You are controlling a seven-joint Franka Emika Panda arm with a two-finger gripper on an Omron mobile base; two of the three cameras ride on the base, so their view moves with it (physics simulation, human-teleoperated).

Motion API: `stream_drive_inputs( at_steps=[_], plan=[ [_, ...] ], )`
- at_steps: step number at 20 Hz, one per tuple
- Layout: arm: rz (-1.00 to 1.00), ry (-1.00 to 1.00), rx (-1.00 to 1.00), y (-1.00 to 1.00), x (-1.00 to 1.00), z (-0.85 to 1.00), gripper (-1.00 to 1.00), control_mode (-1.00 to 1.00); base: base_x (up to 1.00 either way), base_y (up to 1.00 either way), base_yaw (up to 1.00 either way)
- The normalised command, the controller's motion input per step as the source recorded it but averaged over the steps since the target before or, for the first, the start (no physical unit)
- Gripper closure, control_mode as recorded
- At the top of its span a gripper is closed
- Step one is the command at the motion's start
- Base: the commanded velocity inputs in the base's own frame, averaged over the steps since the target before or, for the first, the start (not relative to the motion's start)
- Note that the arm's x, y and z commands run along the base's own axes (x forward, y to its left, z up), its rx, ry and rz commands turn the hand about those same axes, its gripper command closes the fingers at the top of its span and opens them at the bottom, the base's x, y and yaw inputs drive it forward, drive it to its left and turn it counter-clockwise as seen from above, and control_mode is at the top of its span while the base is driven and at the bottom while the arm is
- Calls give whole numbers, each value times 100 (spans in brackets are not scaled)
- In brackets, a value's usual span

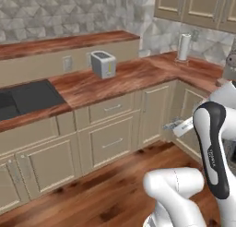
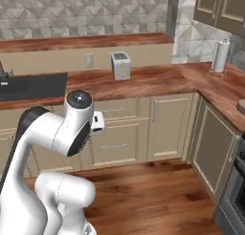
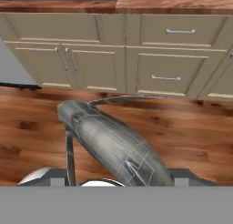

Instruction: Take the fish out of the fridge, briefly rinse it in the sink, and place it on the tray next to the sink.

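The fish (image 3: 113,143), silvery-grey and mottled, lies slantwise right in front of the hand camera, above the wooden floor, head toward the cabinets. My gripper (image 3: 117,176) is shut on it; the fingertips show on either side of the fish body. From the left base the gripper (image 1: 180,126) hangs in front of the corner cabinets with the fish's pale tip (image 1: 169,126) sticking out leftward. From the right base the hand (image 2: 98,122) shows beside the arm's elbow. The black sink (image 1: 28,99) (image 2: 31,85) sits in the counter far to the left. The fridge and the tray are out of view.
A toaster (image 1: 103,63) (image 2: 120,65) stands on the wooden counter, a paper towel roll (image 1: 184,46) (image 2: 220,56) on the right-hand counter. Beige cabinets (image 3: 150,59) line the floor's edge. A dark stove front (image 2: 234,191) is at the lower right.
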Motion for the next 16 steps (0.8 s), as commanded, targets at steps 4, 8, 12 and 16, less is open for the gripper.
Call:
stream_drive_inputs(
  at_steps=[4, 8, 12, 16],
  plan=[
    [0, 0, 0, 0, 0, 0, 100, 100, 9, 11, 91],
    [0, 0, 0, 0, 0, 0, 100, 100, 100, 44, 31],
    [0, 0, 0, 0, 0, 0, 100, 100, 100, 60, 3],
    [0, 0, 0, 0, 0, 0, 100, 100, 67, 95, 0]
  ],
)
